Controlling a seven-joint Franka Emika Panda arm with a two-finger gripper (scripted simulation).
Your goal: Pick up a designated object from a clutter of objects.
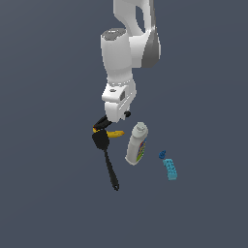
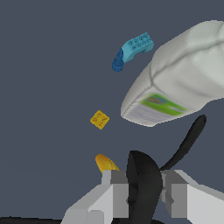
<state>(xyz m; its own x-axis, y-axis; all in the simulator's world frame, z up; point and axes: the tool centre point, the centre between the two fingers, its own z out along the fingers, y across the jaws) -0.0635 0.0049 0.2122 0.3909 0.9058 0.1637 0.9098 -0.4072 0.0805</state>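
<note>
As my arm hangs almost straight down from the top of the exterior view, the white wrist is turned a little toward that view's left. My gripper [image 1: 107, 120] sits low over the near end of the clutter.

In the wrist view the two grey fingers [image 2: 119, 192] stand a moderate way apart. A rounded black body fills the whole gap between them and touches both pads. I take this to be the black tool [image 2: 142, 179], so my grasp is closed on it with the jaws held partly apart by its width.

From outside, the tool [image 1: 100, 123] shows as a short dark shape slanting out from under my fingertips toward the exterior view's left, with a small orange-red spot at its lower end. I cannot tell whether it is clear of the floor.

Directly below it is the spatula [image 1: 110, 167], its head under my hand and its thin handle [image 2: 190, 138] running away from me. Both are black, so where one ends and the other begins is hard to judge.

The banana [image 1: 116, 134] lies just beside the spatula head. The bottle [image 1: 137, 145] stands upright on the exterior view's right. Farther right are the tiny blue piece [image 1: 162, 154] and the brick [image 1: 170, 169], close together. A small yellow square [image 2: 99, 119] lies alone on the floor in the wrist view.
</note>
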